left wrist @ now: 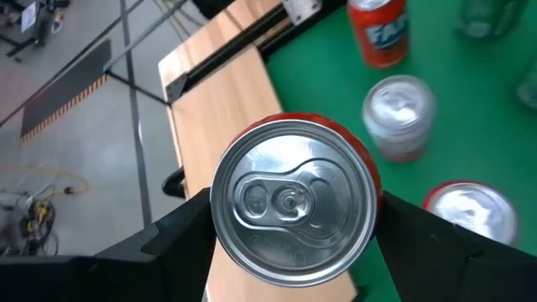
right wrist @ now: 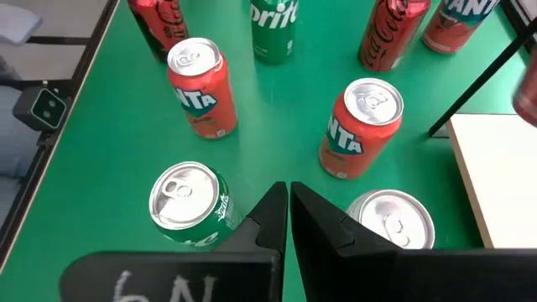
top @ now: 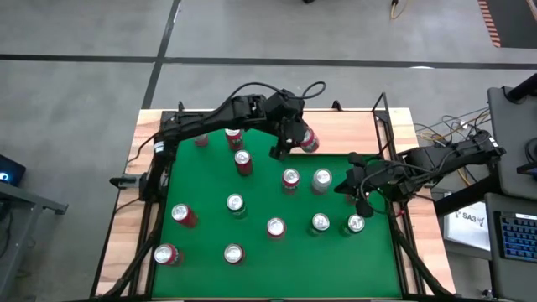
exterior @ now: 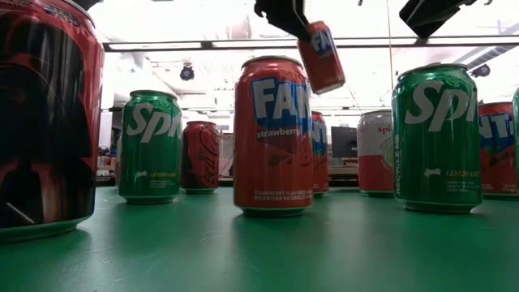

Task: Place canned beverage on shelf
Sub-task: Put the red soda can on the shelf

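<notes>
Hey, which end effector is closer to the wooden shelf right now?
Left. The left end effector holds a red can in the air right at the shelf edge. The right end effector is shut and empty over the green table, among standing cans, farther from the shelf.

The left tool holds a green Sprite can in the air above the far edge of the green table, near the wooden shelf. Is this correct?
Not quite. The can in the left tool is red, not a green Sprite can; the low view shows its red body lifted above the standing cans. The rest holds: in the high view it hangs over the far edge of the green table, beside the wooden shelf.
</notes>
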You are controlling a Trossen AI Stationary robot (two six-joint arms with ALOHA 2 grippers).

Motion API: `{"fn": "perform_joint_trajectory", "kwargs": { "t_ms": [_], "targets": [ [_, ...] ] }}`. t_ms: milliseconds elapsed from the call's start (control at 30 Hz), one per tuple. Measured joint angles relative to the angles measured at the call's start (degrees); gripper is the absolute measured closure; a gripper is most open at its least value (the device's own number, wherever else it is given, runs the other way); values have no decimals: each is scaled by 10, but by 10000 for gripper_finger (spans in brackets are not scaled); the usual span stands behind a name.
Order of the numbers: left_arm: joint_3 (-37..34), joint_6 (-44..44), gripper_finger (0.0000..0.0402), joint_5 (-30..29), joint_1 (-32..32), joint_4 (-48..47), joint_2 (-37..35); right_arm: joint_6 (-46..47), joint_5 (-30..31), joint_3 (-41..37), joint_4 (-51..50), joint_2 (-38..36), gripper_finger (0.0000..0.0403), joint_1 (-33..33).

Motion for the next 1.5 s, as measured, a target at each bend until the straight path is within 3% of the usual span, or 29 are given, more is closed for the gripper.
{"fn": "perform_joint_trajectory", "kwargs": {
  "t_ms": [200,633,1500],
  "targets": [
    [0,-1,133,-29,13,12,38,0,0,-12,0,1,394,0],
    [0,-3,133,-34,26,40,89,0,1,-35,5,0,394,0],
    [2,-22,132,-33,61,24,110,-1,1,-35,17,0,394,0]
  ]
}}
